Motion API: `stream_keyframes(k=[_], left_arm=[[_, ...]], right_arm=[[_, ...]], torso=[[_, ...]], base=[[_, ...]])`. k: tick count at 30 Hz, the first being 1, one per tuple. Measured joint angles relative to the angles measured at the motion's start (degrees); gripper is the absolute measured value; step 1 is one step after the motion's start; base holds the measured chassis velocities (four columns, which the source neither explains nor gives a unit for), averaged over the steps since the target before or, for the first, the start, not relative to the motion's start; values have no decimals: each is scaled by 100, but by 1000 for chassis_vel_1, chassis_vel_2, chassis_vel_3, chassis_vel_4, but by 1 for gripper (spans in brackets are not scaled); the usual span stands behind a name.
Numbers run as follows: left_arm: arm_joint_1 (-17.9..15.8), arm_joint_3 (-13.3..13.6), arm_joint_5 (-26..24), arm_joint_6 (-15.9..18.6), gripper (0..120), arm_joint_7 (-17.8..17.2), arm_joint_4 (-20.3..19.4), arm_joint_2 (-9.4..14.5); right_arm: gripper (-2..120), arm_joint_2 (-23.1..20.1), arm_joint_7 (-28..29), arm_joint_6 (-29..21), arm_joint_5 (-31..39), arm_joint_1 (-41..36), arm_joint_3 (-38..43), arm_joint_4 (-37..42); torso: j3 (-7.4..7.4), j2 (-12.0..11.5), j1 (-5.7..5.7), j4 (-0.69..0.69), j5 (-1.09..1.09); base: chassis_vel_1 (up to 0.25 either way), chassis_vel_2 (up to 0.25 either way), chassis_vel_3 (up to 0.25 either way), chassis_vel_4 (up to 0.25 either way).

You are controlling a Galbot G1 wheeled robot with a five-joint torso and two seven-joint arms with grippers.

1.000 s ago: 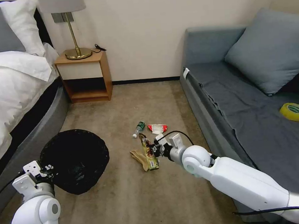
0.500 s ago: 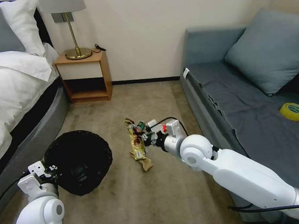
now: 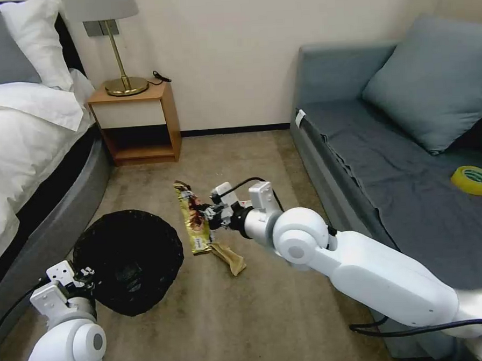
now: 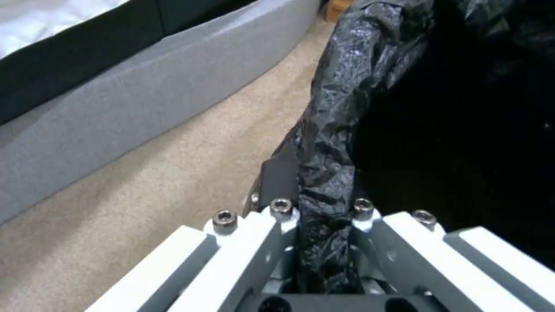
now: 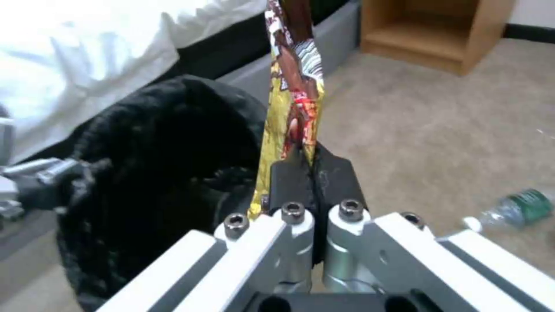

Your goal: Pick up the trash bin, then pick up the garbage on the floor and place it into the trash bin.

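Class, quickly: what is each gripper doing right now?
Left gripper: shut on the bin liner.
Right gripper: shut on the wrapper.

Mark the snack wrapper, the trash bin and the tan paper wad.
snack wrapper (image 3: 193, 220), head view, mid-length of pack.
trash bin (image 3: 128, 260), head view, black liner inside the mouth.
tan paper wad (image 3: 230, 258), head view, its middle.

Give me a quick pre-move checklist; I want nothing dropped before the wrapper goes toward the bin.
1. Right gripper shut on the wrapper: ok.
2. Wrapper lifted off the carpet: ok.
3. Left gripper clamped on the bin liner rim: ok.
4. Bin mouth open toward the wrapper: ok.
5. Wrapper over the bin: not ok, it hangs beside it.
6. Paper wad and bottle collected: not ok, both on the floor.
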Motion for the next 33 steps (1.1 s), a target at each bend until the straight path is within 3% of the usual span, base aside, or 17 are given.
stream_keyframes(k=[13, 33], left_arm=[[56, 97, 110, 0, 2, -5, -71, -72], [83, 212, 162, 2, 2, 9, -170, -154]], right_arm=[[0, 1055, 185, -8, -36, 483, -753, -473], [0, 1645, 53, 133, -422, 818, -1749, -1524]], torso=[[0, 0, 0, 1, 0], [0, 0, 0, 0, 0]], base=[[0, 0, 0, 0], [0, 0, 0, 0]])
